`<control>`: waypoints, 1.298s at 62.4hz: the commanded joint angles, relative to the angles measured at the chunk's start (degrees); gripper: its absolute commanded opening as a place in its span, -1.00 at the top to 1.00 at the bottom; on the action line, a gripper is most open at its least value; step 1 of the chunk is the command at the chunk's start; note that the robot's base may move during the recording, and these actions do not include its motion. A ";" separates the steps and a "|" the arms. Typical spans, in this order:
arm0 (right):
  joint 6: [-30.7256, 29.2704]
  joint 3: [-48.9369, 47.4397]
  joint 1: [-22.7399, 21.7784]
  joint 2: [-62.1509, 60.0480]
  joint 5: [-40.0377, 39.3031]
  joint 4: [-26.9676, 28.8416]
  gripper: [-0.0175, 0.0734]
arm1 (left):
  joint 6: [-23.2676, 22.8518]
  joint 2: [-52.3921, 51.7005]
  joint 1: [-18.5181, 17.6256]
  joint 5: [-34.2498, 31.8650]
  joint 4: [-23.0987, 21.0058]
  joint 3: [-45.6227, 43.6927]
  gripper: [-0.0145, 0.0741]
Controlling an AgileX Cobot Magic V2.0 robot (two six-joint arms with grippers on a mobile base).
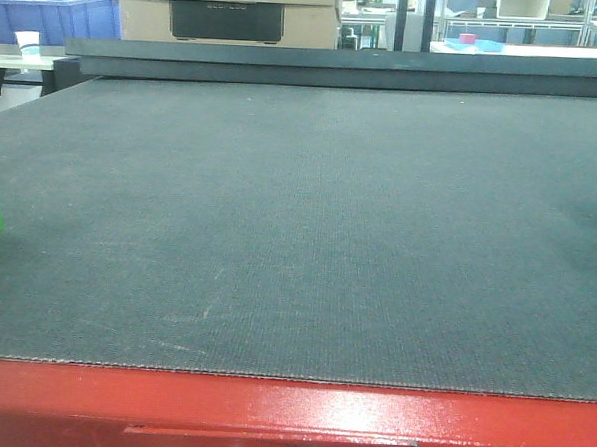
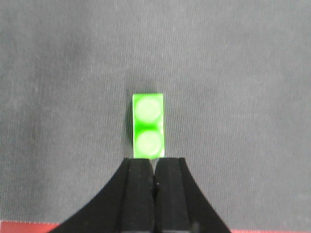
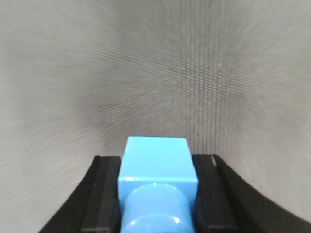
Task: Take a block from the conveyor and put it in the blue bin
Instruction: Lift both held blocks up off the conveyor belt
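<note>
Block (image 2: 148,126), green, one only, lies flat on the conveyor (image 1: 328,235) just beyond the left gripper (image 2: 154,165), whose jaws are pressed together and empty. Judged light, rigid, smooth-sided; best taken across its long flat sides. Right gripper (image 3: 156,167) pinches one blue brick (image 3: 155,153). Farthest back, at left: one blue bin (image 1: 54,15).
</note>
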 commanded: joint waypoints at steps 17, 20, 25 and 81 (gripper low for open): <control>0.00 0.19 -0.39 -4.38 -0.73 1.40 0.98 | -4.56 7.09 -2.21 -0.88 2.42 -0.55 0.92; 0.00 0.19 -0.39 -4.38 -0.73 1.40 0.98 | -4.56 8.08 -2.21 -1.13 2.55 -0.55 0.92; 0.00 0.19 -0.39 -4.38 -0.73 1.40 0.98 | -4.56 9.50 -2.21 -1.12 3.26 -0.41 0.92; 0.00 0.19 -0.39 -4.35 -0.58 1.40 0.98 | -4.82 21.77 -1.99 -5.95 1.73 2.14 -0.23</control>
